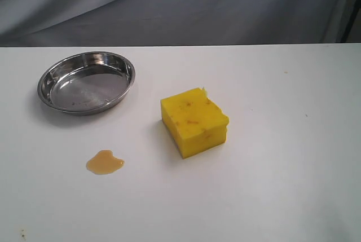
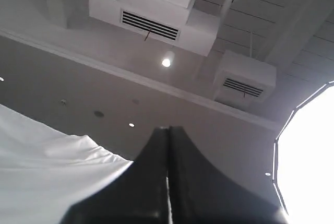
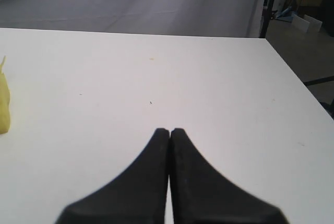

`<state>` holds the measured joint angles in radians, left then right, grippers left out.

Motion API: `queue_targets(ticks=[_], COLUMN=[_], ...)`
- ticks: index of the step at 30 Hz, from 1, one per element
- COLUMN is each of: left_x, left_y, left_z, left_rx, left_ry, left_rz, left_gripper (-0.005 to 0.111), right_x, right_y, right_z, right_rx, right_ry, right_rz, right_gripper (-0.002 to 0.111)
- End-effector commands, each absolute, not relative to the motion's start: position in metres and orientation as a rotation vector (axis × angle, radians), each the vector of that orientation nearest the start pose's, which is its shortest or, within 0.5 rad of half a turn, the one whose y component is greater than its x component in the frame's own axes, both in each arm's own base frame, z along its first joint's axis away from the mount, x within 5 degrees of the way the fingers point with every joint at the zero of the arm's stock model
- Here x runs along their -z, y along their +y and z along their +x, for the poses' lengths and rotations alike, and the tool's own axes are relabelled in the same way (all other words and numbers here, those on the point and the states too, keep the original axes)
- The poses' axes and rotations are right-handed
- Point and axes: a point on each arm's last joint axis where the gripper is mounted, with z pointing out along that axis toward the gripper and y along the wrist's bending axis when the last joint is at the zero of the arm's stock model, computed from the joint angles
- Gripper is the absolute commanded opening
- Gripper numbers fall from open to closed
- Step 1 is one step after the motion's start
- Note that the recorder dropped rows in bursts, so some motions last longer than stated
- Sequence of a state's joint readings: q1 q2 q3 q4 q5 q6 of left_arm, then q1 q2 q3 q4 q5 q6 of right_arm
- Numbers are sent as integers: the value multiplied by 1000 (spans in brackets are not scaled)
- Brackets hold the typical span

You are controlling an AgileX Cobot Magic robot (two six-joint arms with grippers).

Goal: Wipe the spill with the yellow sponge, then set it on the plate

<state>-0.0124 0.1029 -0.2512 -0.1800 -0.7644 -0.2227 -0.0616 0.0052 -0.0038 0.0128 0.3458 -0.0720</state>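
The yellow sponge (image 1: 194, 121), a thick block with brown specks, sits near the middle of the white table. A small glossy amber spill (image 1: 104, 162) lies to its front left. The shiny steel plate (image 1: 86, 82) stands at the back left with nothing in it. Neither arm shows in the exterior view. My left gripper (image 2: 168, 128) is shut and points up at the ceiling. My right gripper (image 3: 169, 129) is shut above bare table, with a sliver of the sponge (image 3: 4, 104) at the edge of its view.
A grey cloth backdrop (image 1: 180, 5) hangs behind the table's far edge. The right wrist view shows the table's edge (image 3: 292, 72) with a dark stand and floor beyond. The left wrist view shows ceiling vents, lights and a white cloth (image 2: 47, 166).
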Motion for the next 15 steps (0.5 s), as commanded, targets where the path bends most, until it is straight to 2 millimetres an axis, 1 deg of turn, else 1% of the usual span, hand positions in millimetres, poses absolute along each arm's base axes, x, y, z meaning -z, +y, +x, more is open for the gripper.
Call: queue_targets(ticks=[1, 3, 4, 5, 6, 7, 9, 11, 12, 13, 15], left_x=[-396, -414, -419, -422, -422, -424, -413, -396, -386, -376, -356], left_y=[6, 0, -3, -6, -7, -8, -7, -11, -16, -22, -42], left_z=[51, 83, 98, 117, 137, 152, 191, 222, 237, 250, 270], left_rx=[278, 238, 226, 206, 184, 154, 145, 128, 98, 57, -24], left_ry=[716, 860, 942, 1056, 1177, 1264, 1491, 1679, 1759, 1822, 1908], left_rz=[-179, -115, -87, -53, -31, -15, -76, -118, -85, -18, 196], left_gripper=[0, 0, 0, 0, 0, 0, 0, 0, 0, 0, 0], right_x=[-182, -182, -182, -182, -182, -182, -182, -182, -182, -182, -182], right_y=[-3, -3, -3, -3, -3, -3, -3, -3, -3, -3, -3], right_z=[53, 53, 53, 53, 53, 53, 53, 53, 53, 53, 53], right_rx=[80, 80, 80, 80, 80, 80, 80, 80, 80, 80, 80], right_ry=[1827, 1827, 1827, 1827, 1827, 1827, 1827, 1827, 1827, 1827, 1827], right_rz=[-3, -3, -3, -3, -3, -3, -3, -3, -3, -3, -3], right_gripper=[0, 0, 0, 0, 0, 0, 0, 0, 0, 0, 0])
